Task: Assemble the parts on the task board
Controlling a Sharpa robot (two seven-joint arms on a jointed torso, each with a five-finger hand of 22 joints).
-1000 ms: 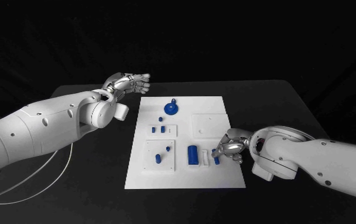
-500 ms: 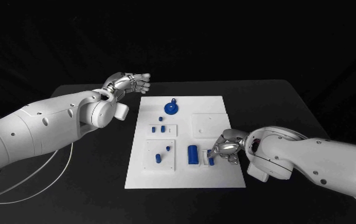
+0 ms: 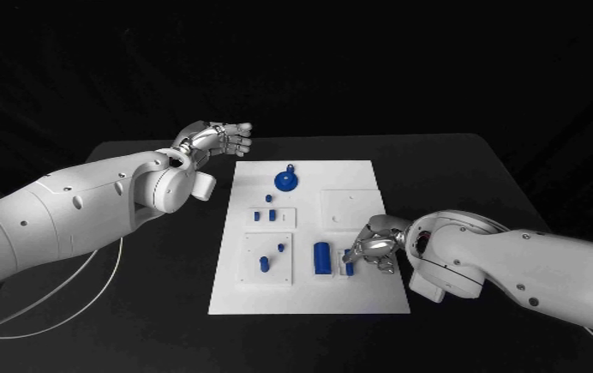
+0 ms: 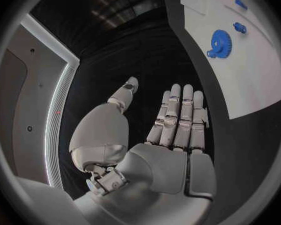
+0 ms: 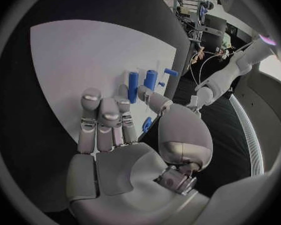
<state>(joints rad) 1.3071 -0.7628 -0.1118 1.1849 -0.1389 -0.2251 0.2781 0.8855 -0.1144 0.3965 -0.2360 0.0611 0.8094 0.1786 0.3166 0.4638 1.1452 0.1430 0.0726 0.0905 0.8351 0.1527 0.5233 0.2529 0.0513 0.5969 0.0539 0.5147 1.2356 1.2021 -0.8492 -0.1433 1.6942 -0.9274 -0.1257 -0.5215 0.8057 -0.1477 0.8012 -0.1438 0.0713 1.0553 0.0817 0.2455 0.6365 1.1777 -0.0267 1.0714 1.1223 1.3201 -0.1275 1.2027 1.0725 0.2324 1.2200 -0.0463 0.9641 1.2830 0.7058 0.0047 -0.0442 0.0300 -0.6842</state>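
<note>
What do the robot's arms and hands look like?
Both arms are smooth, rounded white shells with small dark dots. The left hand and right hand are shiny silver with jointed fingers, pale grey at the tips. A thin white cable loops beneath the left arm.

I see a white board [image 3: 358, 176] on the black desk [image 3: 470, 167], blue parts [image 3: 321, 257] on it, a blue gear [image 3: 285, 182] near its far edge, and silver fingers [image 3: 230, 133].

Pretty clearly a robotics lab: we've got a black-draped worktop [image 3: 458, 167] with black curtains behind it, a white task board [image 3: 352, 296] laid out like a test fixture, and in the right wrist view desks with monitors [image 5: 210, 22] and loose cables [image 5: 210, 60] further back.
</note>
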